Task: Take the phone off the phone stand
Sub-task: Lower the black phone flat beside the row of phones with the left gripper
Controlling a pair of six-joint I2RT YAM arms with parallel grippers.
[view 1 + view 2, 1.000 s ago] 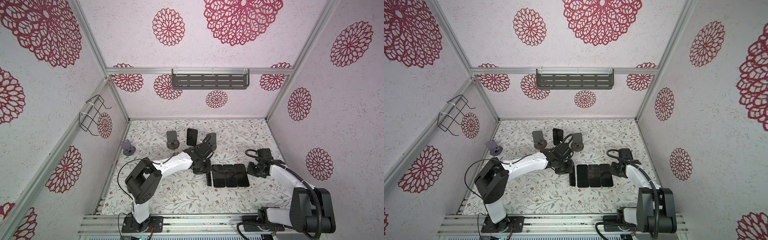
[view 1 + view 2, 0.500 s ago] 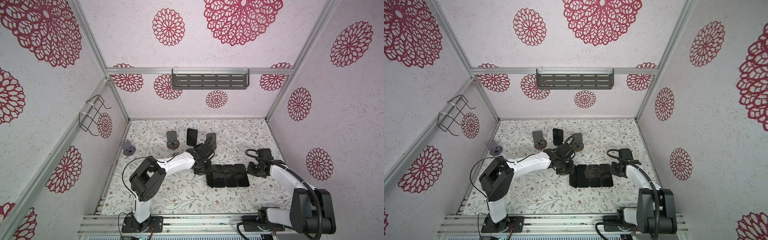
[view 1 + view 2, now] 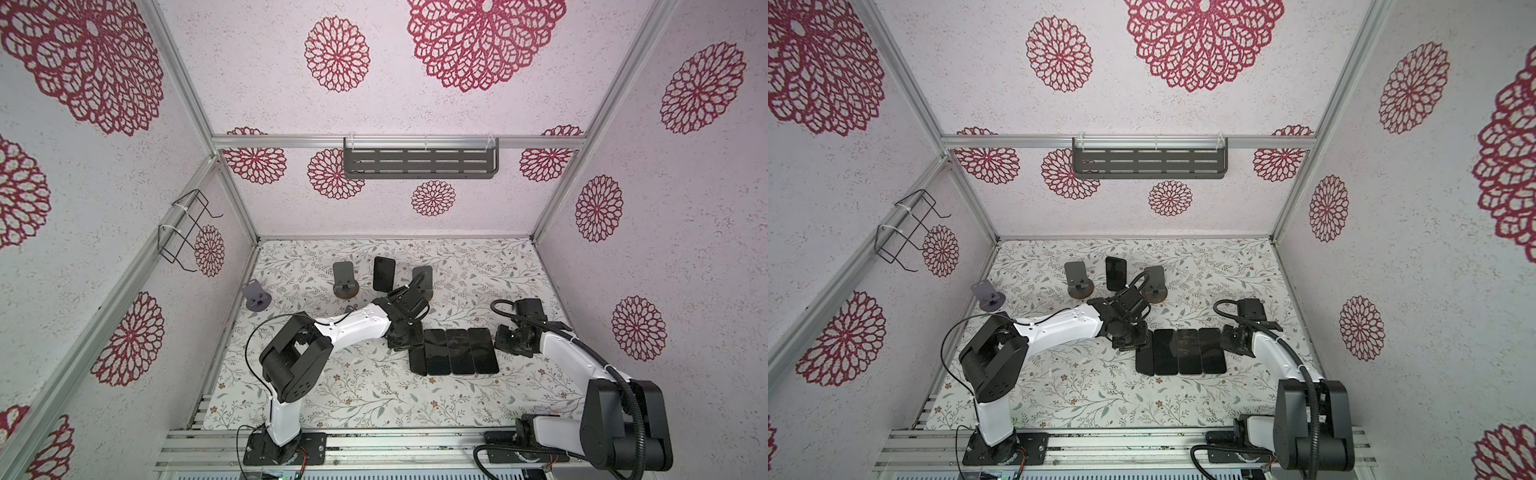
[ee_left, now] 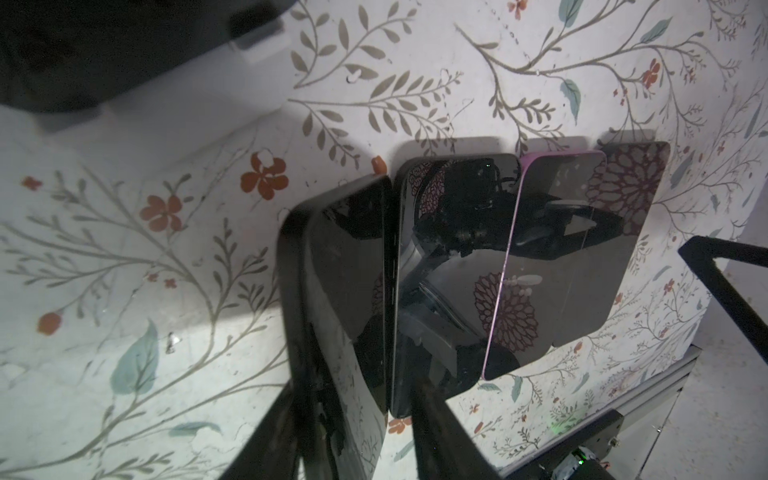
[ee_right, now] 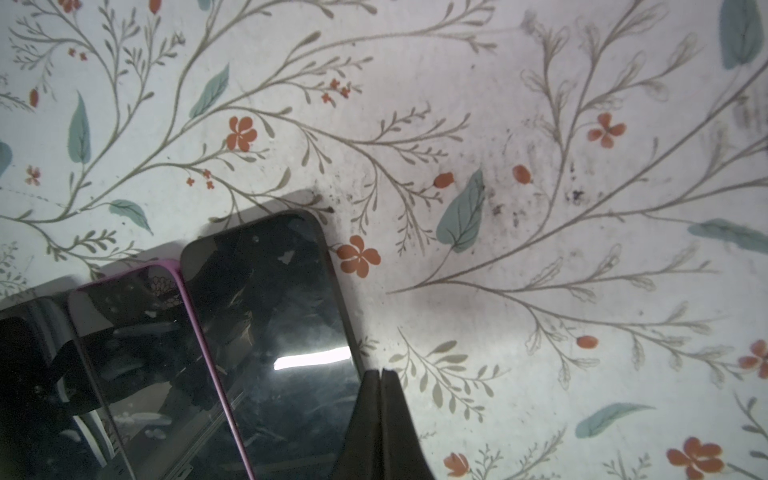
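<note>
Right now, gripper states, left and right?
Left gripper: open, fingers either side of the leftmost phone.
Right gripper: shut, empty.

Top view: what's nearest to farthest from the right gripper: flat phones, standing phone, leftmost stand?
From the right gripper:
1. Flat phones, right beside it.
2. Standing phone, middle back.
3. Leftmost stand, far left.

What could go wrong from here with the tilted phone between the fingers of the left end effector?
1. The tilted phone seems to lean away from its neighbour; inside the open left end effector it may flop onto the table.
2. On withdrawal a finger may catch it and push the row askew.
3. The left wrist is close to an empty stand and could knock it.
</note>
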